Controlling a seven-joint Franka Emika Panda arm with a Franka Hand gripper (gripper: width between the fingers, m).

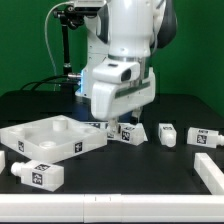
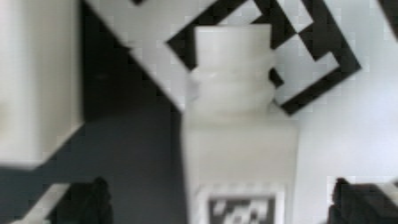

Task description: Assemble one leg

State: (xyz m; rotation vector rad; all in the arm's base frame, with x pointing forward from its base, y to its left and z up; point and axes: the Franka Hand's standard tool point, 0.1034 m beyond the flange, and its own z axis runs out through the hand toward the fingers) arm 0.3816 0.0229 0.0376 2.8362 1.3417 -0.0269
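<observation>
Hanging low over the black table, the gripper straddles the leg with its jaws spread wide. In the wrist view the dark fingertips stand on either side of the white peg, and a gap shows on each side, so neither finger touches it. In the exterior view the leg rests on the table just beside the panel, at the panel's end on the exterior view's right. Other pegs lie well apart.
</observation>
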